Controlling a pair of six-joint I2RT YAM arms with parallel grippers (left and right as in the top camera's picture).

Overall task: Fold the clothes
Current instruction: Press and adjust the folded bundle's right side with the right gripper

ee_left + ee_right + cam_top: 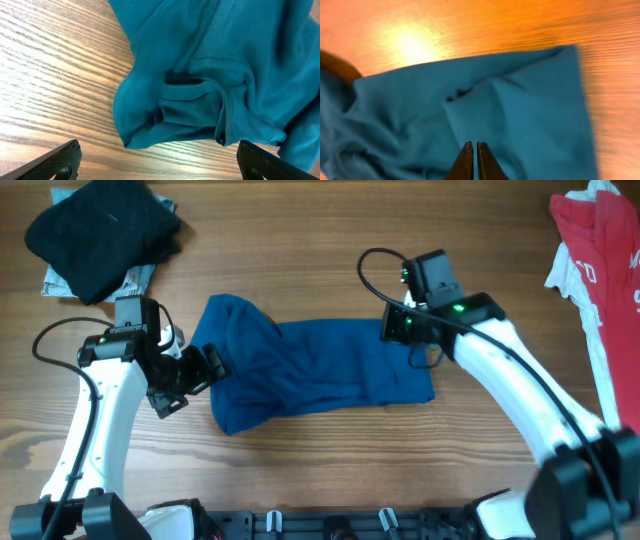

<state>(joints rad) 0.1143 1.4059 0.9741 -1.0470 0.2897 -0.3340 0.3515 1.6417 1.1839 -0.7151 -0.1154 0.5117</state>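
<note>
Far left, a black garment [100, 235] sits bunched on the table [300, 470]. Next, the left gripper [200, 368] hovers at the blue shirt's [320, 370] left edge, jaws spread wide. The shirt lies crumpled mid-table. Over its right end is the right gripper [475, 157], jaws pressed together. Far right lies a red-and-white garment [600, 260].

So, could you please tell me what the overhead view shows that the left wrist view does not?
Only the overhead view shows the black garment, the red-and-white garment, the right arm and the whole outline of the blue shirt. Only the left wrist view shows its bunched folds close up, between the wide-open fingers of the left gripper. Both show the shirt, the wooden table and the left gripper.
</note>
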